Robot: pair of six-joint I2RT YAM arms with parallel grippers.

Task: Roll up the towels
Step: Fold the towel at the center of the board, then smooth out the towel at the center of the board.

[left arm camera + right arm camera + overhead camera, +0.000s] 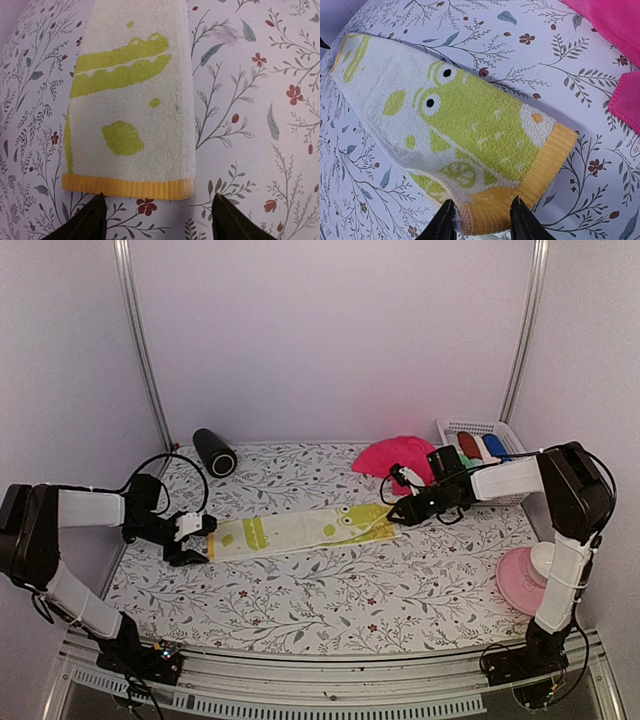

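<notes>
The floral table point(330, 590) carried a long cream towel point(300, 530) with a green frog print, lying flat except at the right end, where the top layer's near edge was folded back, its long axis running left to right and its yellow hems at either end. The left gripper point(192, 538) sat at the left hem with its jaws wide apart, just short of the cloth. The right gripper point(400, 512) had its jaws partly apart astride the right hem. Behind it lay a crumpled pink towel point(395, 455). Far right, a white basket point(505, 430) held a red roll point(468, 445) and a blue roll point(494, 446).
</notes>
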